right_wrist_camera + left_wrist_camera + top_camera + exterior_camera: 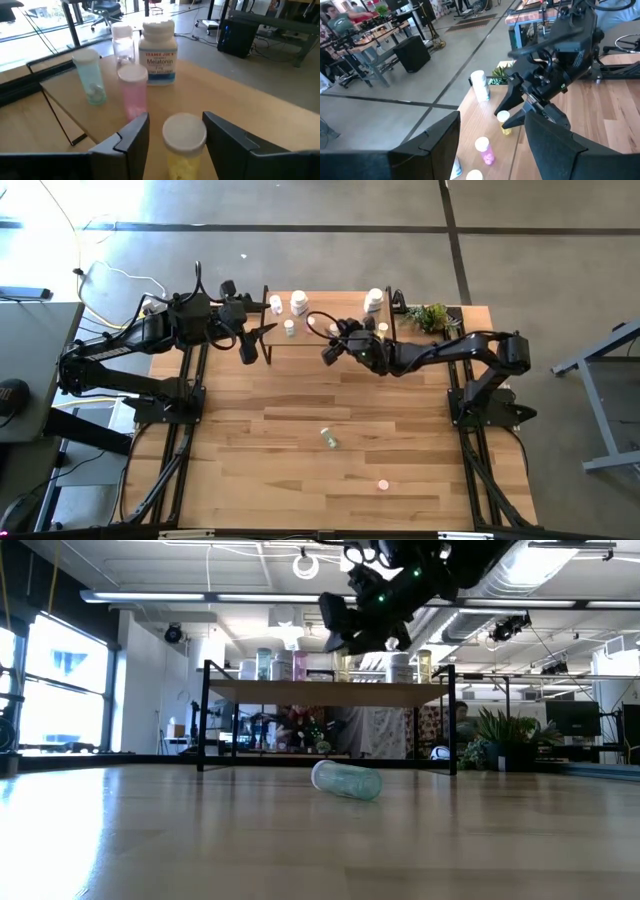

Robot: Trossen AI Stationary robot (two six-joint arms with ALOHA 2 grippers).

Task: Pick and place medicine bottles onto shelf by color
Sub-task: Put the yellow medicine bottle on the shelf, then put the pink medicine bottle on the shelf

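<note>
The shelf stands at the table's far edge and carries several bottles: a white Melatonin bottle, a clear one, a pale green one and a pink one. A yellow bottle with a white cap stands upright on the shelf top. My right gripper is open, one finger on either side of this bottle, with gaps showing. My left gripper is open and empty by the shelf's left end. A pale green bottle lies on its side on the table. A pink one sits nearer the front edge.
A small green plant stands at the shelf's right end. One more white bottle stands on the shelf's right part. The shelf's black legs reach down to the table. Bare wood lies around the two loose bottles.
</note>
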